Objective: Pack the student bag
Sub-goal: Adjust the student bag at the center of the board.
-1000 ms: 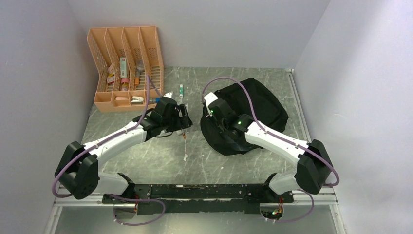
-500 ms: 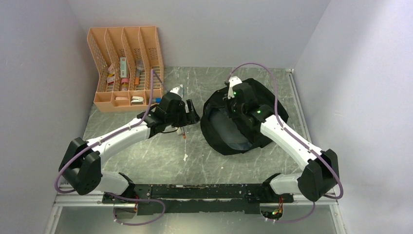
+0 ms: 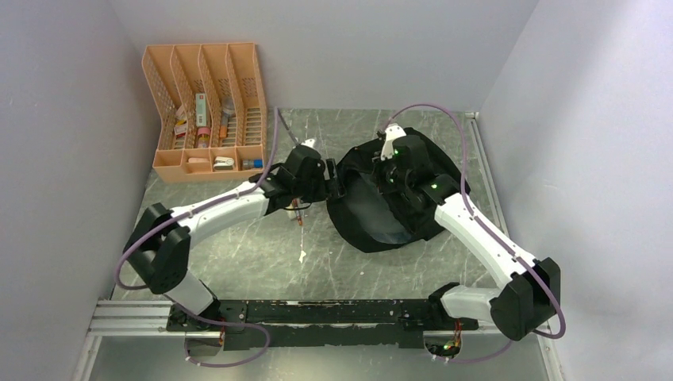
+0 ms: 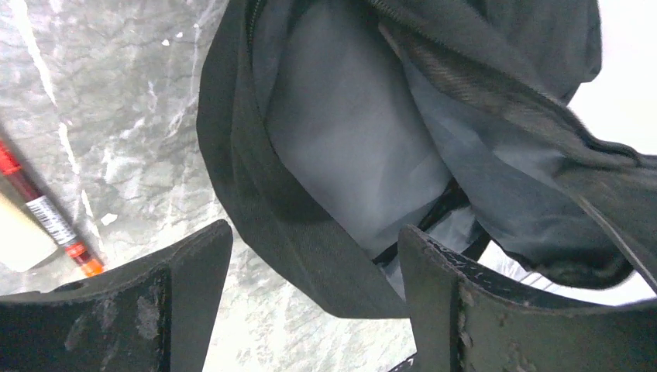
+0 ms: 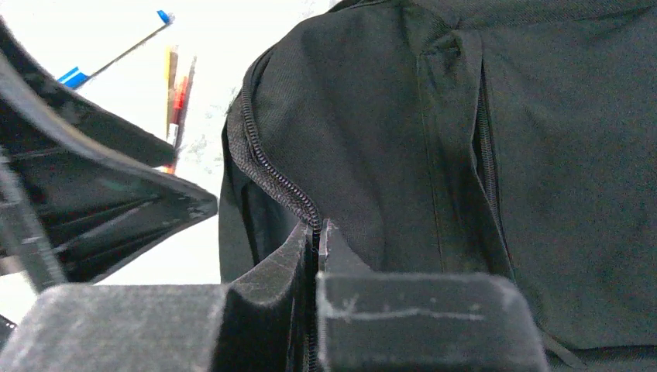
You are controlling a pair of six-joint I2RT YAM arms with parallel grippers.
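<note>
On the counter, right of centre: student bag (image 3: 369,218), black, mouth gaping, grey lining showing.
Right gripper (image 5: 318,232): fingers pinched shut on the bag's zipper edge, lifting the far rim.
Left gripper (image 4: 310,240): fingers spread wide, empty, straddling the bag's left rim.
Left of the bag: red pen (image 4: 42,208), loose on the counter.
Risk: the thin zipper edge may slip from the pinch and the mouth collapse; the spread fingers may snag soft fabric and drag the bag.
</note>
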